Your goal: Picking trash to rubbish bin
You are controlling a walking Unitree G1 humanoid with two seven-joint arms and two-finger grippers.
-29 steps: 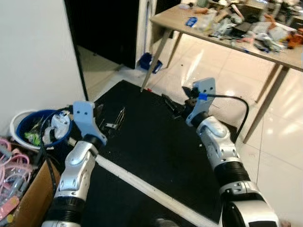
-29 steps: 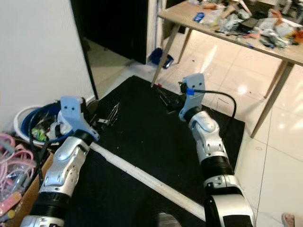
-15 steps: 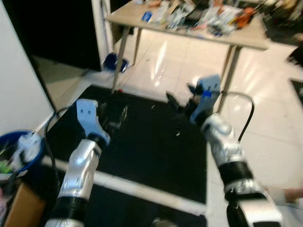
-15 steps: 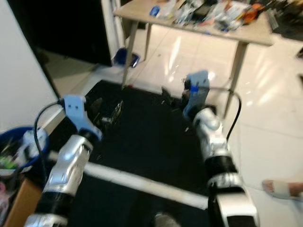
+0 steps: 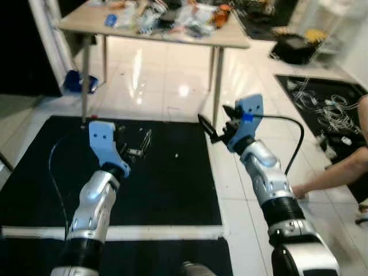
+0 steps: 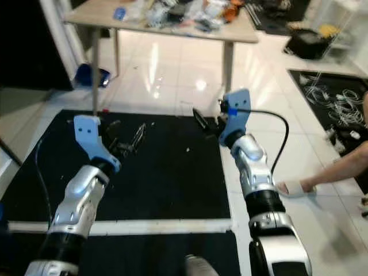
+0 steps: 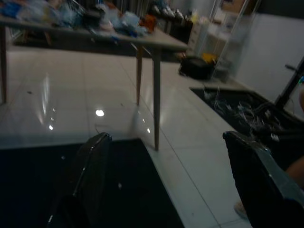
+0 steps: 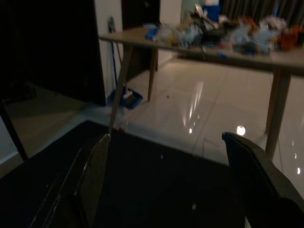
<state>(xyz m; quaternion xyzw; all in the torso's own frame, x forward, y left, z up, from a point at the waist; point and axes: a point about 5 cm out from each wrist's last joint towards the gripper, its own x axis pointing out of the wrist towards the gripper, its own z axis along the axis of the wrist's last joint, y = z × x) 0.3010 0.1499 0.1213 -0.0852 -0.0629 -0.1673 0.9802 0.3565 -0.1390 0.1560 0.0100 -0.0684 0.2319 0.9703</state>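
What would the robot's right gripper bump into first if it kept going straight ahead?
Probably nothing soon: the right gripper, jaws open, points over the black floor mat toward the cluttered wooden table, though depth is unclear.

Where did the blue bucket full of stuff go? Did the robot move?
The robot turned to its right, so its view swung away from the wall and the blue bucket. Now it faces the black mat, the cluttered table and a person's leg at the right. The left gripper and right gripper stayed raised, open and empty.
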